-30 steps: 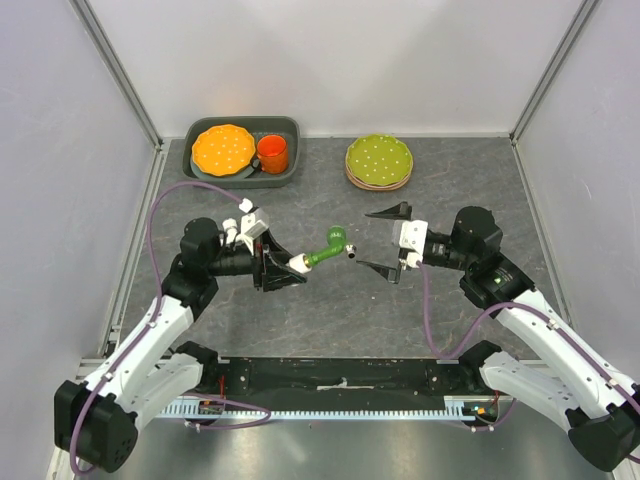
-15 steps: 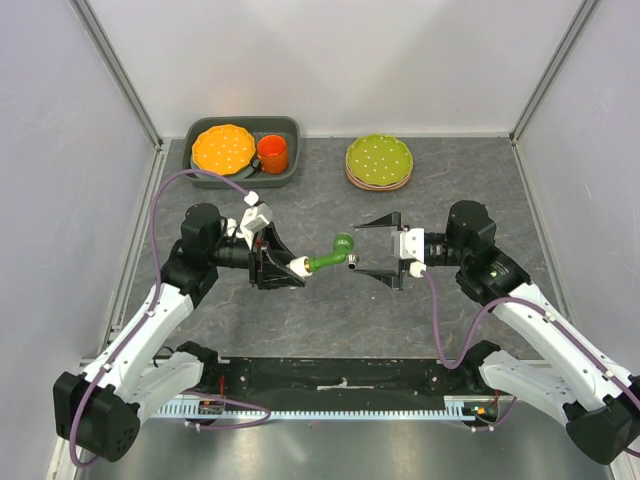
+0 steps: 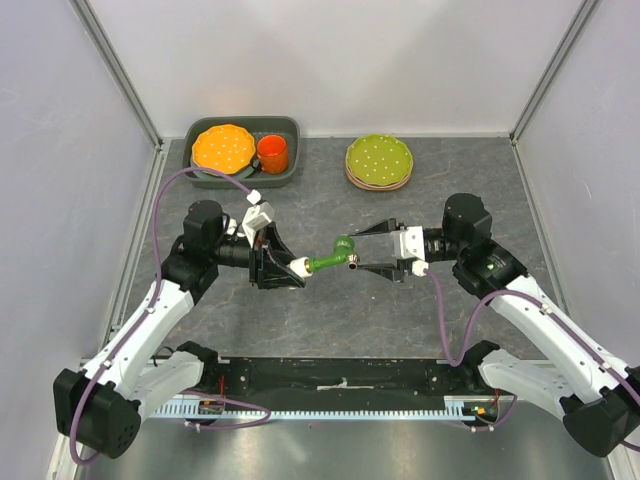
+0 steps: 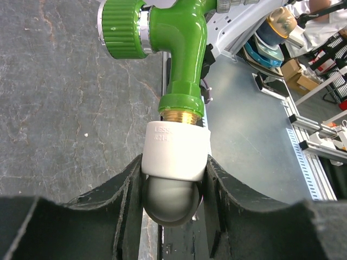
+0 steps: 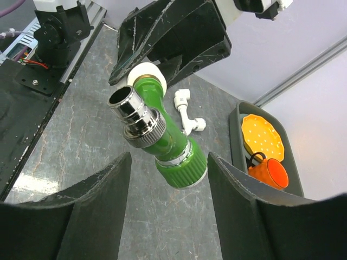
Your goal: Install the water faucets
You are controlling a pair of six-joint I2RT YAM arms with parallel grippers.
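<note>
Right pincer (image 3: 370, 250) has advanced, jaws narrowing from wide. It now straddles head of green faucet (image 3: 328, 260), gaps both sides (no contact yet). Left pincer (image 4: 173, 168) clamped on faucet's white end piece (image 4: 176, 149). Two-handed grip probably imminent. White faucet (image 5: 187, 111) lies beyond left pincer.

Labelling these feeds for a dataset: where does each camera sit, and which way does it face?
Top external: above and behind the bases, looking down at the table; left arm and right arm show.
Left wrist: looks along the left end effector, shut on the green faucet.
Right wrist: looks past the open right end effector toward the left one; a white faucet lies beyond.
Shared: all three show the green faucet.
</note>
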